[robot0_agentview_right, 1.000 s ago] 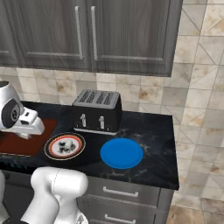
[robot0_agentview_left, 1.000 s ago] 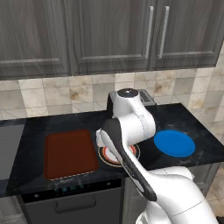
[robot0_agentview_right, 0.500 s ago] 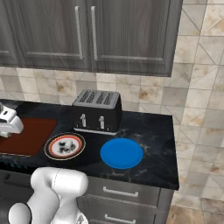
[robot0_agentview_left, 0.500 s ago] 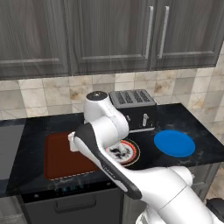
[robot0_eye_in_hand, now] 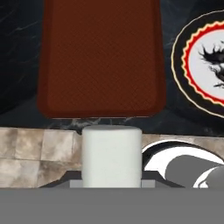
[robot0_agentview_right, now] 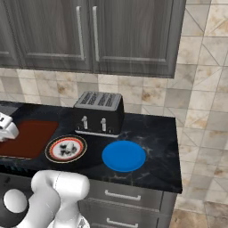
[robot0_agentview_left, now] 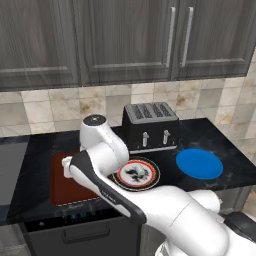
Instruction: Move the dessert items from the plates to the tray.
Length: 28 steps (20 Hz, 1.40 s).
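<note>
My fingers clamped on a white marshmallow (robot0_eye_in_hand: 112, 156), held above the red-brown tray (robot0_eye_in_hand: 101, 57), patterned plate (robot0_eye_in_hand: 202, 70) beside it

From behind the arm's left and right we look forward and down on one counter, sharing the tray (robot0_agentview_left: 67, 187), patterned plate (robot0_agentview_right: 66, 149), blue plate (robot0_agentview_right: 124, 156) and toaster (robot0_agentview_left: 150, 125). Our hand camera hangs close above the tray (robot0_eye_in_hand: 100, 57), the patterned plate (robot0_eye_in_hand: 201, 70) at its edge.

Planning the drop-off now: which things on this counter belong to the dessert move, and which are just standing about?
Job: white dessert item held in the tool; red-brown tray; red-rimmed patterned plate.
Bystanders: blue plate; black toaster; wall cabinets.
</note>
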Motion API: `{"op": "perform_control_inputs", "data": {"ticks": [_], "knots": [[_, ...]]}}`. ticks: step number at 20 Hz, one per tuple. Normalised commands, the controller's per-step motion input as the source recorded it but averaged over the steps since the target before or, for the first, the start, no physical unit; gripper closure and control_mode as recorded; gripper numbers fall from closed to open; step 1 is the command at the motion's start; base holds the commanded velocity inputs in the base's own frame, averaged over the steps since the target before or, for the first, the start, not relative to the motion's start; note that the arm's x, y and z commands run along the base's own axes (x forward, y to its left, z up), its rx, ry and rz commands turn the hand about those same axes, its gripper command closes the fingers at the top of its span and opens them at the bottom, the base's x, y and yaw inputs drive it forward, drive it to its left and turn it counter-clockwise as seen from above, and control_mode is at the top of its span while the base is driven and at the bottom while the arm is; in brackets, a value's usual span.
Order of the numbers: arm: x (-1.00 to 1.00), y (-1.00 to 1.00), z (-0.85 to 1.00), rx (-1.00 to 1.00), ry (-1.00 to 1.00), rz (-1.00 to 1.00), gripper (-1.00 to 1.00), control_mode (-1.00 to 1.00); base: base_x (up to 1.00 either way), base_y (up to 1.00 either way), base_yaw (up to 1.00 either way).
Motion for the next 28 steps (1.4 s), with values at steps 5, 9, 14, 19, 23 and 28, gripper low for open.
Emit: {"op": "perform_control_inputs", "data": {"ticks": [5, 9, 14, 19, 23, 28], "knots": [[0.48, 0.15, -0.40, 0.03, -0.02, 0.00, 1.00, -1.00, 0.00, 0.00, 0.00], [0.70, 0.01, -0.24, 0.00, 0.00, 0.00, 1.00, -1.00, 0.00, 0.00, 0.00], [0.51, 0.03, -0.27, 0.00, 0.00, 0.00, 1.00, -1.00, 0.00, 0.00, 0.00], [0.12, 0.34, -0.40, 0.00, 0.00, 0.00, 1.00, -1.00, 0.00, 0.00, 0.00], [0.08, 0.29, -0.44, 0.00, 0.00, 0.00, 1.00, -1.00, 0.00, 0.00, 0.00], [0.13, 0.17, -0.34, 0.00, 0.00, 0.00, 1.00, -1.00, 0.00, 0.00, 0.00]]}}
